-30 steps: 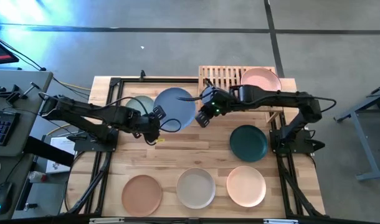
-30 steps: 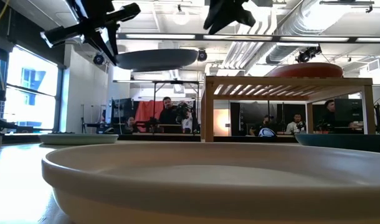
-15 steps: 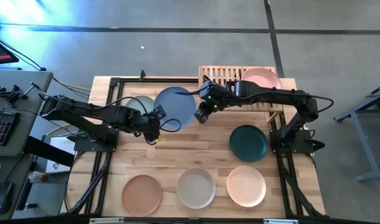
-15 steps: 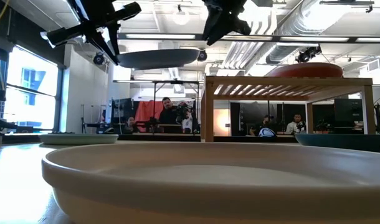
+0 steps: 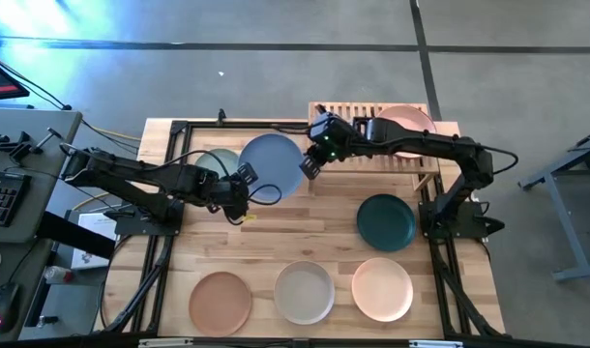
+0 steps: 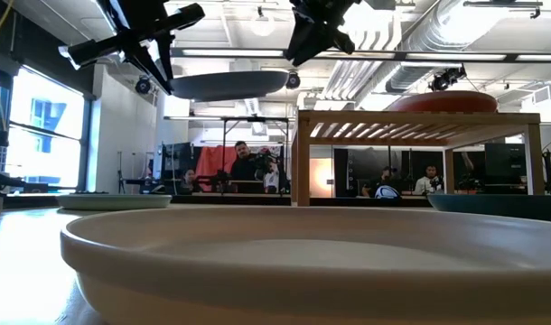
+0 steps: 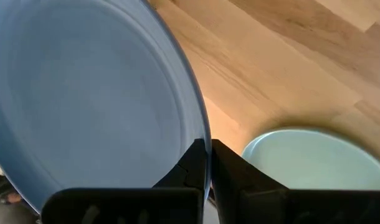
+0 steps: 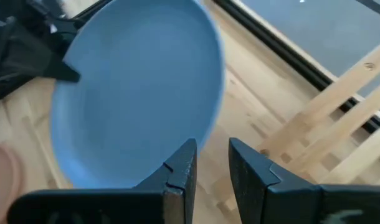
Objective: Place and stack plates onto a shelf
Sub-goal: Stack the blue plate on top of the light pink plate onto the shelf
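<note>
We saw the left hand [image 7: 205,163] clenched on the rim of the blue plate [image 5: 273,164], a smooth matte round disc held level above the counter [image 5: 305,227], just beside the shelf [image 5: 345,124] of light bamboo slats. Right hand [image 8: 210,163] sat at the plate's shelf-side edge, fingers slightly apart, gripping nothing. Mint green plate [image 7: 308,163] lay below; pink plate [image 5: 407,124] rested on the shelf w/ its far end.

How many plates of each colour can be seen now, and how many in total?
Blue plate, held up by the left gripper: 1
Mint green plate: 1
Pink plate, on the shelf: 1
Dark teal plate: 1
Terracotta plate: 1
Grey-white plate: 1
Peach plate: 1
Total: 7
</note>
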